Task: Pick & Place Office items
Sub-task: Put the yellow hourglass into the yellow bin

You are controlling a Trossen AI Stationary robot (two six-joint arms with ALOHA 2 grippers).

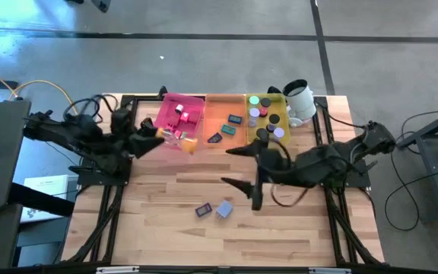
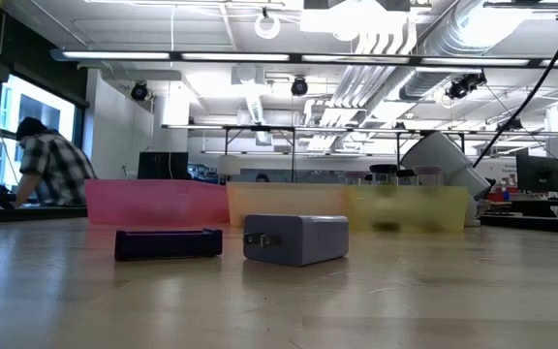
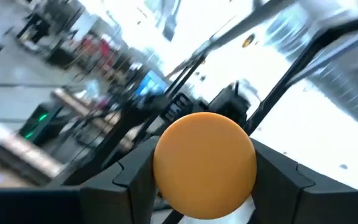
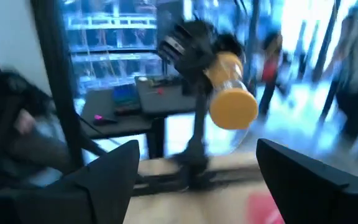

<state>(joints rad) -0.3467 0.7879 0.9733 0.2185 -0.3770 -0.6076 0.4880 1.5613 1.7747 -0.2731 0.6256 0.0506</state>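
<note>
My left gripper (image 1: 149, 137) hangs in the air at the table's left, by the pink tray (image 1: 192, 103), shut on a clear tube with round orange ends. The right wrist view shows this tube (image 4: 232, 99) from farther off. My right gripper (image 1: 242, 167) stands open above the table's middle right, with nothing between its fingers. A dark blue flat rectangle (image 2: 168, 242) and a lavender block (image 2: 295, 238) lie flat on the wooden table near its front. Several small pieces lie in the orange tray (image 1: 225, 103) and the yellow tray (image 1: 274, 97). My left gripper pinches the tube's curved sides (image 3: 160, 168) between its two fingers (image 3: 126, 183), and the tube's round orange face is turned back at the wrist. The fingers come roughly level from the table's left. The tube is lifted clear of the table and trays.
A white cup (image 1: 300, 99) lies tilted at the yellow tray's far right corner. The three trays stand side by side along the table's far edge. A person (image 2: 46, 170) bends over a desk in the room behind.
</note>
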